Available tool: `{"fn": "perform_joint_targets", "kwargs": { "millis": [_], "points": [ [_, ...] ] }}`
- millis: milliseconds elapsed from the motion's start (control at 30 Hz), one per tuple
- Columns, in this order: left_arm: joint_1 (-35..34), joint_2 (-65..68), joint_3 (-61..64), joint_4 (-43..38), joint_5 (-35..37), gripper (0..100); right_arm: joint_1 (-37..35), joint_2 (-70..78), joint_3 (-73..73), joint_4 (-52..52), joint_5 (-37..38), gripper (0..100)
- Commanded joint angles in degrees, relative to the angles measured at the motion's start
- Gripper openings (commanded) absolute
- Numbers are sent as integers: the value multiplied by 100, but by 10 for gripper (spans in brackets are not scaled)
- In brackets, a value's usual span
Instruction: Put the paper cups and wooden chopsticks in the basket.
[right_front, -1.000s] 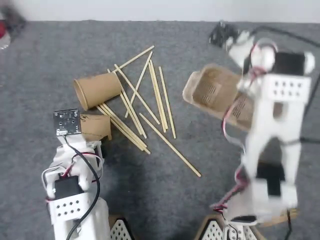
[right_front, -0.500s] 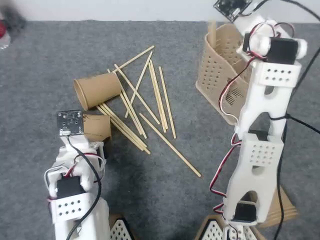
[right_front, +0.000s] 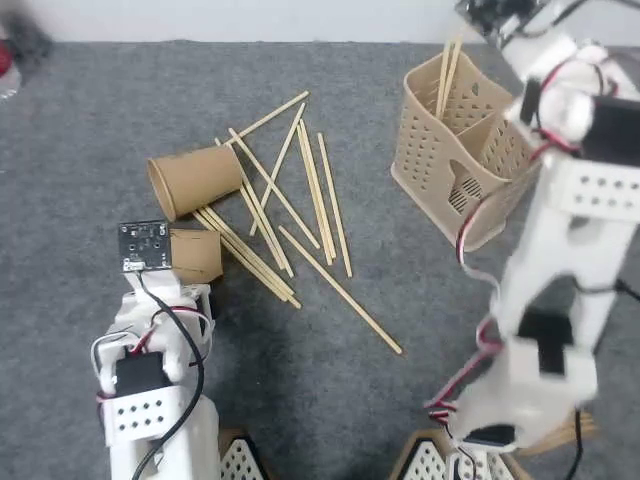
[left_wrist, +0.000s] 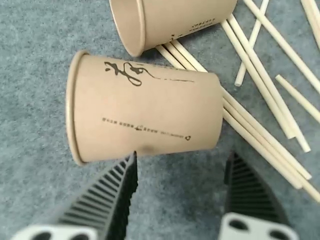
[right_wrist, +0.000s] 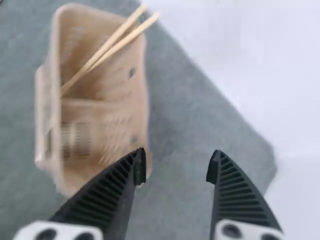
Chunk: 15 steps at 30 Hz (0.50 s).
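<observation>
early days, judging by the table (right_front: 80, 120). done so far: two chopsticks (right_front: 447, 72) standing in the basket (right_front: 430, 165), near the far right corner. left to do: both cups and the whole scatter of loose sticks (right_front: 300, 215).

far cup (right_front: 195, 180) on its side left of centre, mouth toward the left edge. near cup (right_front: 195, 255) also on its side, just beside it toward the near edge, base touching a few sticks. loose sticks fanned across the middle, several running under or beside the cups, one stray stick (right_front: 345, 295) angled off toward the near right.

left gripper (left_wrist: 182, 162) low over the near cup, jaws spread wide, nothing between them, cup wall just beyond the tips. right gripper (right_wrist: 177, 157) up over the far right corner, just past the basket, jaws apart and empty.

probably next: close on the near cup, then carry it across to the basket. only a small part in, nearly everything outstanding.
</observation>
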Motion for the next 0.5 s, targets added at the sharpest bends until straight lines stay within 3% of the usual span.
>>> {"fn": "perform_joint_targets", "kwargs": {
  "millis": [0, 133, 300, 467],
  "points": [
    [26, -44, 4, -123, 44, 276, 48, -1490, 1459, 215, 123, 200],
    [0, -44, 127, -264, 44, 275, 268, -2536, 3068, 224, 176, 199],
    [0, -44, 136, -273, 44, 275, 796, -4119, 5248, 224, 879, 199],
    [0, -44, 145, -273, 44, 275, 1807, -6097, 7473, 224, 1960, 199]
  ]
}}
